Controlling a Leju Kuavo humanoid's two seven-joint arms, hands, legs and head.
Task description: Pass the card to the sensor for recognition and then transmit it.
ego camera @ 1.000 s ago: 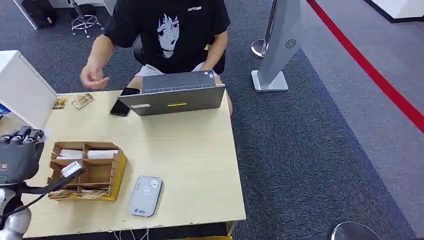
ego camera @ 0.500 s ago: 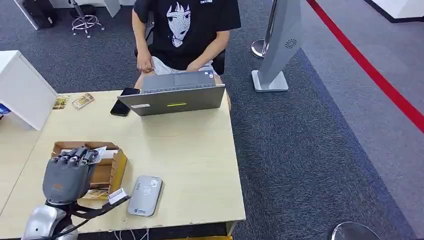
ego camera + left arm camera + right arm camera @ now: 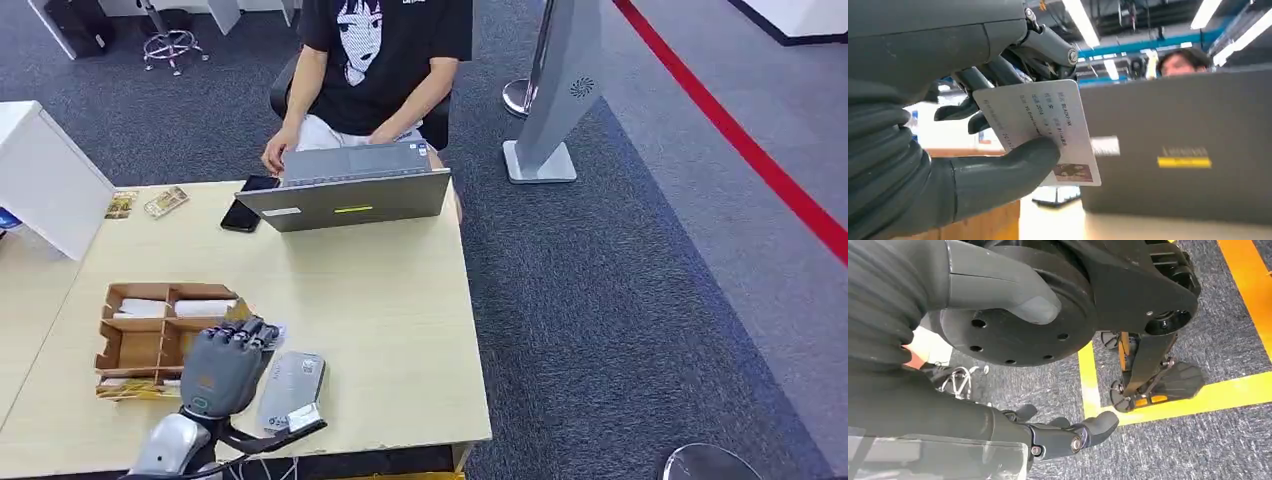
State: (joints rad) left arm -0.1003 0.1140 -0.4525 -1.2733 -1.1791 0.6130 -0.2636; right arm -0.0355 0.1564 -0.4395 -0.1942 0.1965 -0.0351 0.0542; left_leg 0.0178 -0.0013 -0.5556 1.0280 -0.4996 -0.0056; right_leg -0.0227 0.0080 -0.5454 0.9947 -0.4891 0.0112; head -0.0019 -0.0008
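We see the left hand [image 3: 225, 368] pinching the card [image 3: 1040, 131] by thumb, lower left of the head view, just left of the grey sensor [image 3: 290, 390]. We should lower it flat onto the sensor's face, steady. Right hand [image 3: 1068, 436] hangs empty, fingers apart.

An office, as far as we can tell.

We see a light wooden desk [image 3: 380, 330] on grey carpet [image 3: 620, 300], with a person [image 3: 375, 60] seated behind an open laptop [image 3: 345, 195], a phone [image 3: 247, 208] beside it, and a swivel chair's base [image 3: 170, 42] further back. In the left wrist view, we see long ceiling strip lights [image 3: 1083, 22].
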